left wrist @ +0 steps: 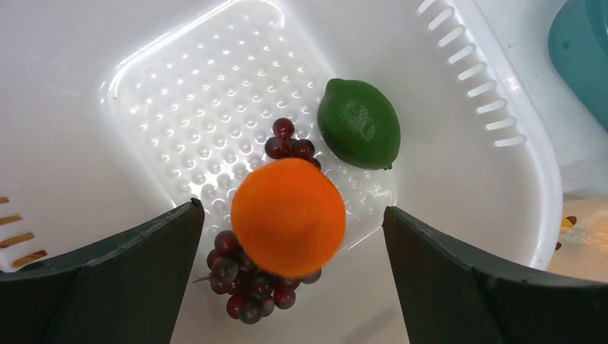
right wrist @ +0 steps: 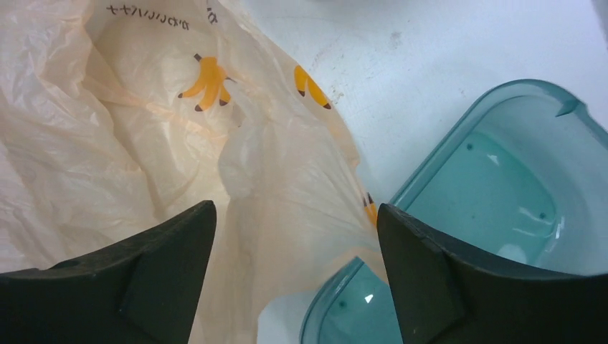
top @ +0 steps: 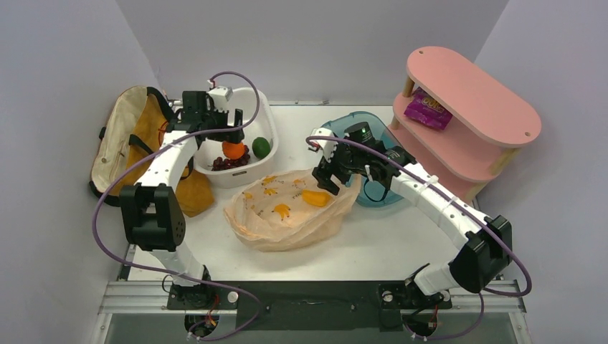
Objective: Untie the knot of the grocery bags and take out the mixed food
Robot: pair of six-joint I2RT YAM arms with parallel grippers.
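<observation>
Counter [top: 401,236]: white tub [top: 267,115] beneath left gripper [left wrist: 290,209], tote [top: 118,136] leftward; peach bag [top: 287,215], teal tub [top: 343,123] beneath right gripper [right wrist: 295,206], pink shelf [top: 466,93] rightward.

Orange [left wrist: 288,217], grapes [left wrist: 247,287] and green fruit [left wrist: 358,123] are in white tub [left wrist: 534,179]; peach bag [top: 287,215] and tote [top: 118,140] lie slumped.

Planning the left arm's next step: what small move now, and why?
Probably raise the left gripper clear of the white tub: its jaws stand open, and the orange sits free over the grapes beside the green fruit.
</observation>
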